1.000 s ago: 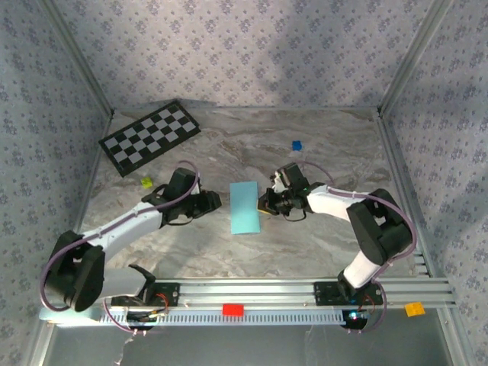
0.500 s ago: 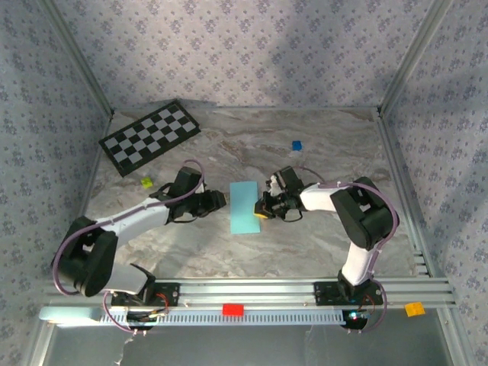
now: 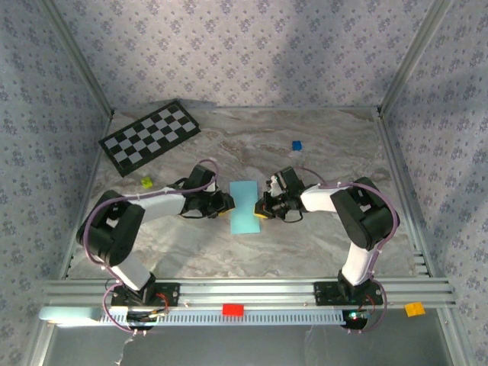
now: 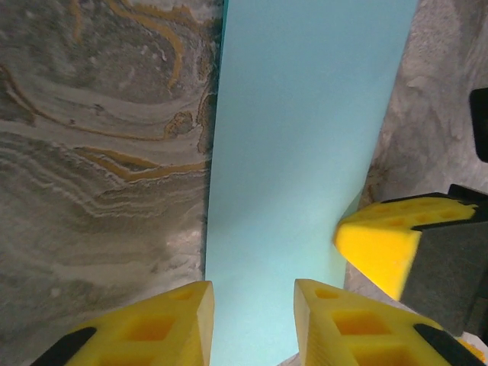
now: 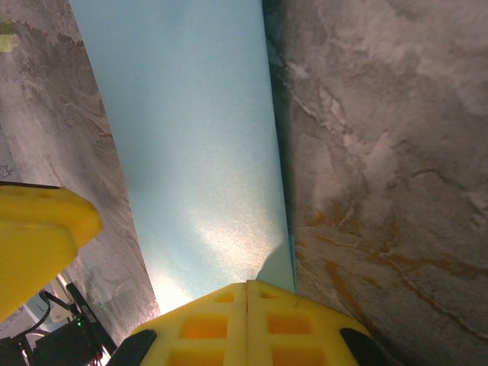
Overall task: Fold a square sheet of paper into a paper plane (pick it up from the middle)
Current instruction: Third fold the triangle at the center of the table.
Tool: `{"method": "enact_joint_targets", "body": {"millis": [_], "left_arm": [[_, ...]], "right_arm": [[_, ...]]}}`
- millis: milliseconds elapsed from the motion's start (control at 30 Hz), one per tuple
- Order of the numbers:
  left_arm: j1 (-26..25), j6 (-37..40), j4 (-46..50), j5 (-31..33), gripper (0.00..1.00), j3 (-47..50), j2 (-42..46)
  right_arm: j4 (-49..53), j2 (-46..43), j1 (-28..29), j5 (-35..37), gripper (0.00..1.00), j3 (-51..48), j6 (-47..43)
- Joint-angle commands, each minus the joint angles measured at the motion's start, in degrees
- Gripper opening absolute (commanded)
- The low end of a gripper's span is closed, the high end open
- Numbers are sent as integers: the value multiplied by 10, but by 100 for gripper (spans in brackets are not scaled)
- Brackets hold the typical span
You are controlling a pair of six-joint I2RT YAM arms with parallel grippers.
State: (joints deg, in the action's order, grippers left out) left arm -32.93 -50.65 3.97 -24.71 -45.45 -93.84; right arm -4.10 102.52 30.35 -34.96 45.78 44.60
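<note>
A second ago the left claw (image 3: 226, 203) was a little way off from the blue sheet of paper (image 3: 245, 210). Now it has slid in and sits right at the paper's left long edge, and the left arm's elbow has swung in from the far left too. The right claw (image 3: 261, 208) still sits at the paper's right long edge, straight across from the left one. The paper has stayed where it was, flat on the marble table (image 3: 320, 244), in the middle between the two arms. It looks like a tall strip, longer than it is wide. In the left wrist view the paper (image 4: 297, 137) runs away from the left claw (image 4: 253, 297). Its two yellow fingers (image 4: 152, 328) stand a small gap apart, with the paper lying under the gap. The tip of the right claw (image 4: 379, 244) sits at the paper's other edge there. In the right wrist view the right claw (image 5: 245, 293) is squeezed tight, finger against finger, with its tip at the near edge of the paper (image 5: 191, 137). I cannot tell if it pinches the paper. The checkerboard (image 3: 150, 136) lies at the back left and the little blue cube (image 3: 296, 145) at the back right, both well apart from the paper.
</note>
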Motion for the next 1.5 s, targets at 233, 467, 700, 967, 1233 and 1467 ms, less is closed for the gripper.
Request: {"method": "enact_joint_targets", "body": {"millis": [233, 467, 700, 967, 1233, 1467], "left_arm": [[-4, -10, -8, -5, 32, -11, -25], [-10, -13, -12, -8, 32, -11, -40], [-16, -16, -26, -18, 28, -11, -47], [-17, -18, -39, -24, 27, -9, -45], [-17, -34, -69, -26, 28, 4, -31], [-16, -45, -86, -29, 28, 9, -26]], "right_arm": [[76, 24, -6, 64, 4, -17, -11], [79, 26, -7, 66, 3, -18, -11], [77, 26, -8, 67, 3, -21, -12], [77, 29, -7, 69, 2, -20, -11], [75, 28, -8, 68, 2, -22, -12], [76, 29, -7, 67, 2, -19, -11]]}}
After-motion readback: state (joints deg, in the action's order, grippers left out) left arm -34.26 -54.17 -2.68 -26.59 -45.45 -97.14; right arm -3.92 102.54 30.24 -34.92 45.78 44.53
